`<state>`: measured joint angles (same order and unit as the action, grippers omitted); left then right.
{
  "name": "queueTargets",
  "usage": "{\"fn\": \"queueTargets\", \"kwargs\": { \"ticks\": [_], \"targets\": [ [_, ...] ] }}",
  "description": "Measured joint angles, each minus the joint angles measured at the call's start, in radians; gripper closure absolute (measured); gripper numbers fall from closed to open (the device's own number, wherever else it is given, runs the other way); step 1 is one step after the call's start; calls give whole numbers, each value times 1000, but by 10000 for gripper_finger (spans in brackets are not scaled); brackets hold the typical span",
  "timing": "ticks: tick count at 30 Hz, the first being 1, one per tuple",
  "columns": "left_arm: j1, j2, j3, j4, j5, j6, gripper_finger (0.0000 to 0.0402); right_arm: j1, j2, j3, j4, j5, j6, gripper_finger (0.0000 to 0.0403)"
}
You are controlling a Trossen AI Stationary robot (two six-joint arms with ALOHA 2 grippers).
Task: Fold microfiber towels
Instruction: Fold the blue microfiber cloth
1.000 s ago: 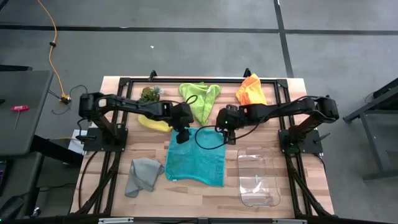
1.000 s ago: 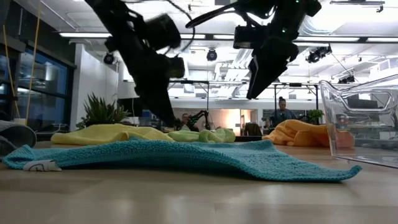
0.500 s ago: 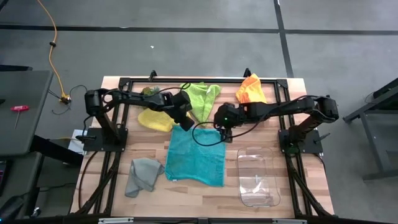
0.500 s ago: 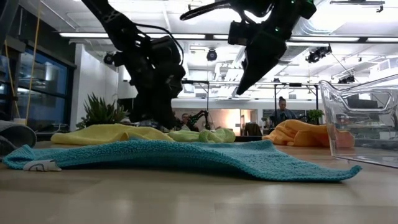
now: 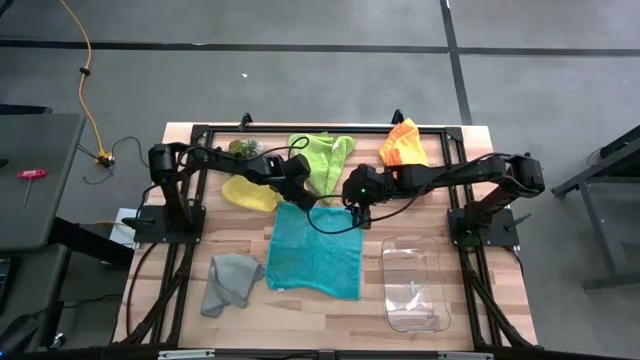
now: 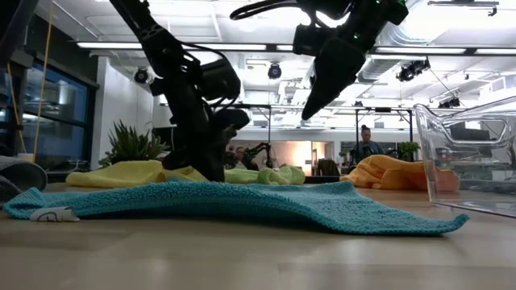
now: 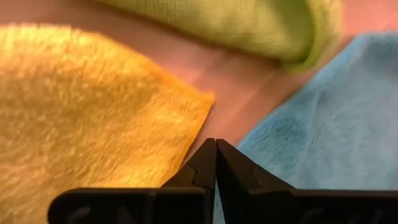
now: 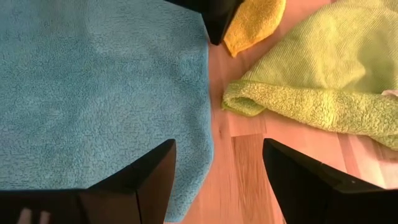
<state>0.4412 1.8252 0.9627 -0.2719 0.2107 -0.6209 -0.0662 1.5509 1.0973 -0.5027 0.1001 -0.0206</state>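
A teal towel [image 5: 315,250] lies spread flat at the table's middle. Beyond it lie a yellow towel [image 5: 250,192], a lime green towel [image 5: 325,155] and an orange towel [image 5: 403,145]. A crumpled grey towel [image 5: 232,280] lies near left. My left gripper [image 7: 216,144] is shut, its tips down at the teal towel's far-left corner [image 8: 202,22], beside the yellow towel [image 7: 93,106]. My right gripper [image 8: 217,149] hangs open above the teal towel's far-right corner [image 5: 352,212], clear of it in the low view [image 6: 305,119]. My left gripper comes slanting down from the far left, and its shut fingertips [image 6: 216,176] stand at the very edge of the teal towel's far-left corner [image 7: 249,146]. Whether cloth is caught between them I cannot tell. The towel lies flat on the table.
A clear plastic bin [image 5: 415,285] stands at the near right. A small dark-green plant clump [image 5: 240,148] sits at the far left. A black frame [image 5: 200,130] runs around the table top. People sit in the room beyond the table.
My left gripper has moved toward the far edge and down, from above the teal towel to its far-left corner. It has rolled about its own line and shut. The teal towel has kept its shape and place.
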Motion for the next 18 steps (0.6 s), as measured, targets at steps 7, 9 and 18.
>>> {"fn": "queueTargets", "kwargs": {
  "ticks": [7,9,18],
  "targets": [
    [27,-4,3,-73,-62,102,401,0,0,0,0,15,23,169],
    [44,-9,3,-78,-80,110,401,0,0,0,1,15,24,169],
    [116,-10,121,-213,-317,250,401,0,0,0,7,28,73,169]
  ]
}}
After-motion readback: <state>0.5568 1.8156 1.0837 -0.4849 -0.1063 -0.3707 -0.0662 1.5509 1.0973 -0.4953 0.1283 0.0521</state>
